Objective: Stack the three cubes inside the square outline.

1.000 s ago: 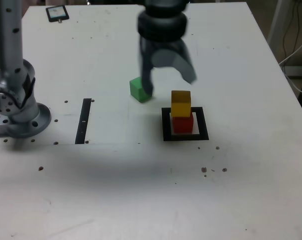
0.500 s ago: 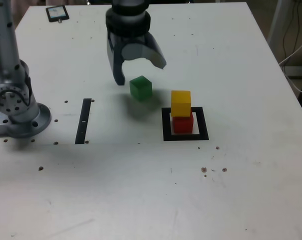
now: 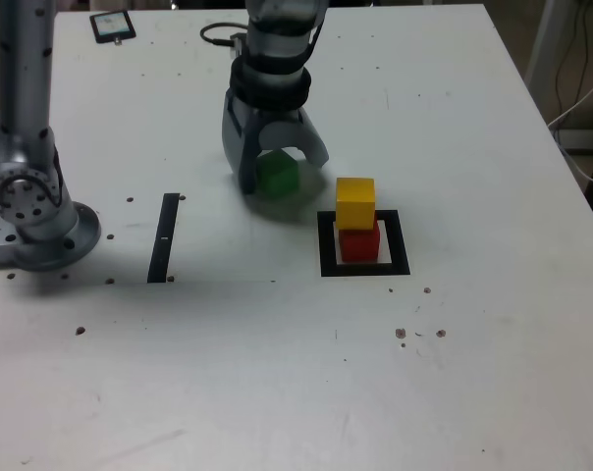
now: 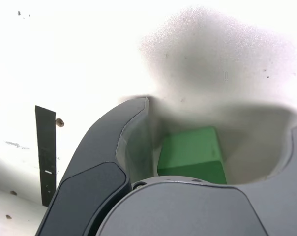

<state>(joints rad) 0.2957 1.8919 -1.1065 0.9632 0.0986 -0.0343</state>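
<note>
Exterior view: the gripper (image 3: 286, 175) reaches down around the green cube (image 3: 278, 178) on the white table (image 3: 228, 392), its fingers spread wide on either side. In the wrist view, the green cube sits between those fingers, much nearer to one, with a broad gap towards the other; whether it touches the nearer finger cannot be told.

At 4 o'clock from the green cube, as the exterior view shows it, the yellow cube (image 3: 355, 204) rests on top of the red cube (image 3: 359, 245). The red cube stands inside the thick black square outline (image 3: 329, 257), with some of its pale centre showing around the block. The green cube lies outside that outline.

Towards 8 o'clock from the green cube lies a straight black strip (image 3: 163, 237). The round arm base (image 3: 56, 245) is at 9 o'clock from the strip. A small dark-rimmed rectangular object (image 3: 112, 26) lies between 10 and 11 o'clock from the green cube, well apart.
</note>
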